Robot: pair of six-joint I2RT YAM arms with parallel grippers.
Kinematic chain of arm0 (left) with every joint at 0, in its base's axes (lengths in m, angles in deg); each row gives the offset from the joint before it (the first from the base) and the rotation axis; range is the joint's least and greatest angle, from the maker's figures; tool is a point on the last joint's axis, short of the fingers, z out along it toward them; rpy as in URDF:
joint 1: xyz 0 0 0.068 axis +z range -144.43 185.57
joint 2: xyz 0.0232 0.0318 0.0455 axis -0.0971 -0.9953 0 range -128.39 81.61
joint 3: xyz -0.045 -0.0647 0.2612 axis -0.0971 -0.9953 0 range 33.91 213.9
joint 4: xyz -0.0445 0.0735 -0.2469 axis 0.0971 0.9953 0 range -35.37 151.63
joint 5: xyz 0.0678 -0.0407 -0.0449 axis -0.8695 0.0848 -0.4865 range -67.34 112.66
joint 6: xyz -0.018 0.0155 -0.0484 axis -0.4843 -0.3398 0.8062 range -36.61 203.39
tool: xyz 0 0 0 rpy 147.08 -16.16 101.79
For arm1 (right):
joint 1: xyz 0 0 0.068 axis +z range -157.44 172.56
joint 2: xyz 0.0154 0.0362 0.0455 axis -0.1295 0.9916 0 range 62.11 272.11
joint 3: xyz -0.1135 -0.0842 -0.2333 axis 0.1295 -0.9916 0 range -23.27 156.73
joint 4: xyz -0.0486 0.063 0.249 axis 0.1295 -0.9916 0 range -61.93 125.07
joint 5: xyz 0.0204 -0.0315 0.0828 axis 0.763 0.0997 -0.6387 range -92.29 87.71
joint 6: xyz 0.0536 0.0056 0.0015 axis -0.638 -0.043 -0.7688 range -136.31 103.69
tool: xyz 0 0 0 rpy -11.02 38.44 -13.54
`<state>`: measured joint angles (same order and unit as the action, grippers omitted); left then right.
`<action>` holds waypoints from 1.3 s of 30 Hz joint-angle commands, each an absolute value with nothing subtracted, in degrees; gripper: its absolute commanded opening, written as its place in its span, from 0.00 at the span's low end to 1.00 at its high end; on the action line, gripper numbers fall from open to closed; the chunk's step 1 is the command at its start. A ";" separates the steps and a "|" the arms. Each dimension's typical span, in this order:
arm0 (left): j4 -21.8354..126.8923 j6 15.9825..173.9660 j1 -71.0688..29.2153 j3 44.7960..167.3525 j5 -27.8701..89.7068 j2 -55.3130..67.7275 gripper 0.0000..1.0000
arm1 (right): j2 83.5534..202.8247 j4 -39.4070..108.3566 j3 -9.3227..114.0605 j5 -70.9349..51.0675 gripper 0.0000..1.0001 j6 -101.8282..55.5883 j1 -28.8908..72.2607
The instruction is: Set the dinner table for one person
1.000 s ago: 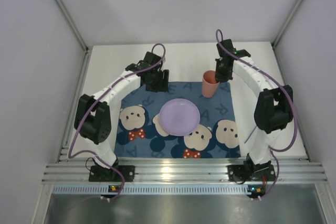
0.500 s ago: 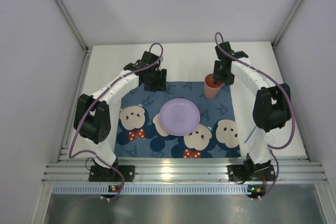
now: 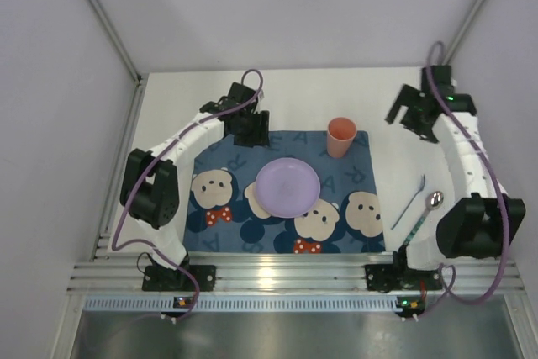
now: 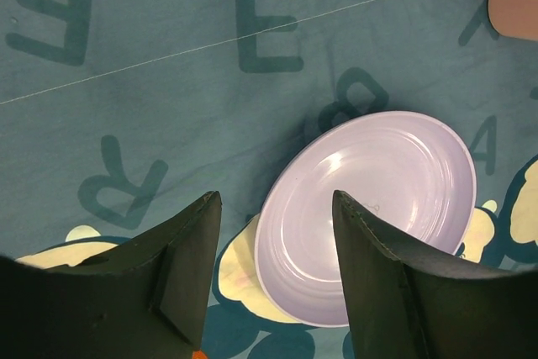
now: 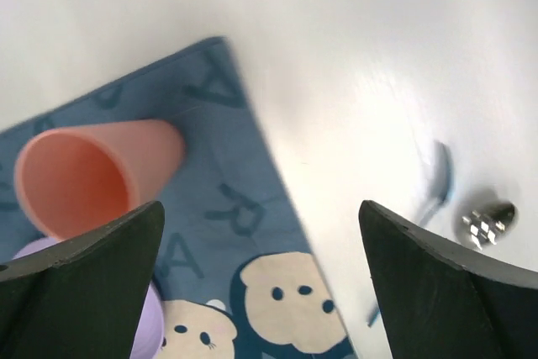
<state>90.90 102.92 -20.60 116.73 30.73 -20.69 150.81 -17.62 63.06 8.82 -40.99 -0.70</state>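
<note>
Table (image 3: 294, 94), seen from above, lies under a bear-print mat (image 3: 353, 176) bearing a purple plate (image 3: 287, 187) and a pink cup (image 3: 340, 136). Left wrist: left pincer (image 4: 276, 203) open, empty, above the plate. Right wrist: right pincer (image 5: 261, 208) spread wide, empty.

- I see plain pale grey panels (image 3: 277, 6) at the back and on both sides.
- Grey metal posts (image 3: 101, 18) run up the two back corners.
- White tabletop (image 3: 294, 94) spans wall to wall, evenly lit.
- Slotted aluminium rail (image 3: 286, 275) along the near edge, brushed steel sheet (image 3: 286, 334) below it.
</note>
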 commanded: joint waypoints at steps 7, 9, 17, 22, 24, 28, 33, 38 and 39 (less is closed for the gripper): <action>87.94 103.70 -20.88 117.84 34.87 -24.03 0.59 | 133.66 -19.77 31.09 -7.12 1.00 -50.12 -33.18; 87.07 104.22 -20.88 116.87 35.49 -23.94 0.59 | 134.44 -19.42 28.16 -7.48 1.00 -50.67 -35.29; 85.13 103.69 -20.97 111.87 35.57 -22.98 0.58 | 142.25 -10.90 23.58 -11.43 0.89 -51.29 -39.08; 82.85 104.84 -20.88 109.23 36.28 -21.93 0.58 | 145.25 -9.32 26.65 -11.70 0.77 -51.28 -38.73; 82.58 105.02 -20.88 108.70 36.19 -21.83 0.58 | 146.04 -9.05 27.71 -10.83 0.71 -51.29 -38.12; 82.41 104.93 -20.53 108.44 35.84 -21.66 0.57 | 148.94 -8.96 30.17 -7.75 0.64 -50.50 -36.71; 82.41 105.10 -19.65 107.91 35.49 -21.22 0.57 | 154.47 -7.82 33.24 -4.50 0.52 -49.79 -33.46; 82.76 105.37 -18.95 107.12 34.88 -20.34 0.57 | 159.56 -7.56 37.37 -2.47 0.38 -49.44 -28.72; 82.67 105.37 -18.86 106.68 34.70 -20.17 0.57 | 160.27 -7.30 37.73 -1.08 0.35 -49.27 -28.10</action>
<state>84.65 104.78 -19.36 107.66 35.19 -24.34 158.60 -8.92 34.32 -4.47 -49.91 -30.58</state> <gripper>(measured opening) 0.568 0.383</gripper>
